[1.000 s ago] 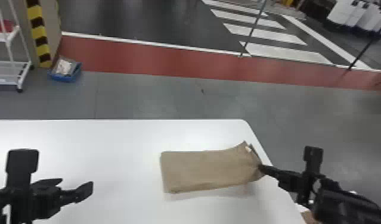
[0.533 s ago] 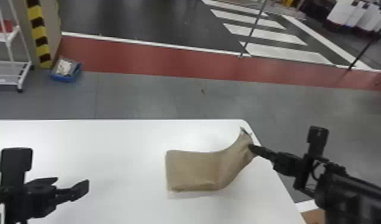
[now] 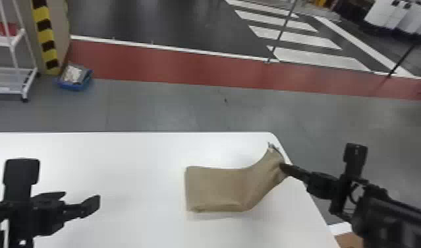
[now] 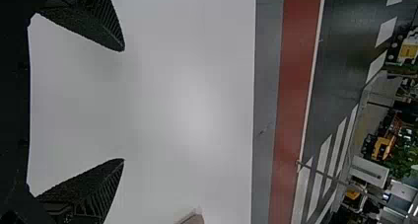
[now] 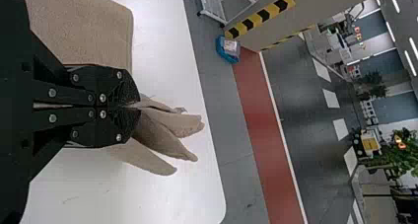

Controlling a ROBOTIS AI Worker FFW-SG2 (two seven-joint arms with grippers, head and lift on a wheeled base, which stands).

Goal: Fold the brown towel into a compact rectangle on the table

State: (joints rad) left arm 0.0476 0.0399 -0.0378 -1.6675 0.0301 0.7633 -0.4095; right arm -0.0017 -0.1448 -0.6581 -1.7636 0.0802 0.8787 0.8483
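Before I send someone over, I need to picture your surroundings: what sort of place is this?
Probably an industrial or workshop hall: yellow-and-black hazard striping, a red floor lane and white crossing stripes.

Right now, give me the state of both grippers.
Left gripper: open, holding nothing, over the table.
Right gripper: closed on the brown towel.

So yeah, plain white bench [image 3: 130,224] under the left fingers [image 3: 91,203], grey floor [image 3: 173,108] past its far edge. Further beyond them ran a red strip [image 3: 173,69], and a white wheeled rack [image 3: 5,89] stood way out ahead, off to their left.
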